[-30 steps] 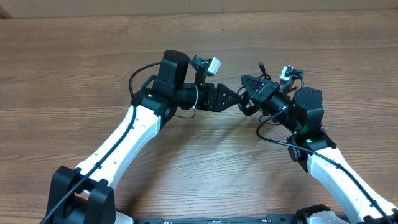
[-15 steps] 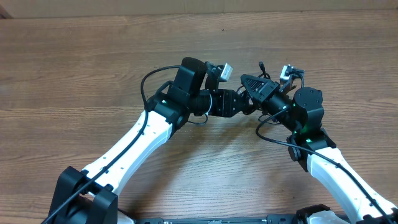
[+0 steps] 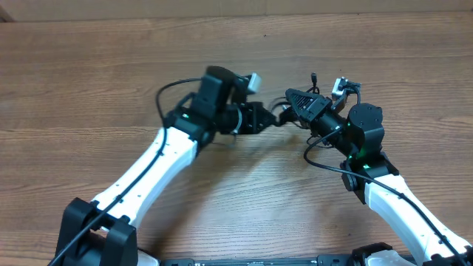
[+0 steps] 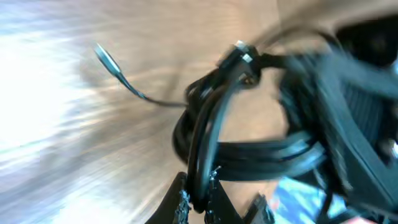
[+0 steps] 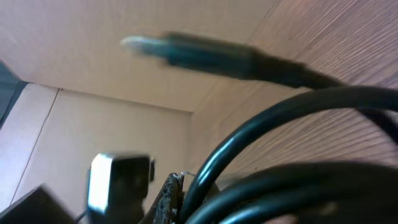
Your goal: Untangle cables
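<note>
The cables (image 3: 284,114) are a small black bundle held off the table between my two grippers. In the left wrist view their loops (image 4: 249,149) fill the middle, and one thin strand ends in a silver plug tip (image 4: 106,57) to the upper left. My left gripper (image 4: 199,202) is shut on one black strand of the bundle. In the overhead view this gripper (image 3: 272,118) meets the bundle from the left. My right gripper (image 3: 294,105) holds it from the right, shut on thick loops (image 5: 298,180), with one finger (image 5: 169,194) showing. Another plug tip (image 5: 149,45) juts out above.
The wooden table (image 3: 89,81) lies under both arms. A cardboard wall (image 3: 222,7) runs along the far edge. My left arm's camera block (image 5: 118,180) shows close in the right wrist view. Both arms' own black wires loop near the wrists.
My left gripper reached into the bundle, closed on a strand and has drawn back to the left with it. The right arm has not moved.
</note>
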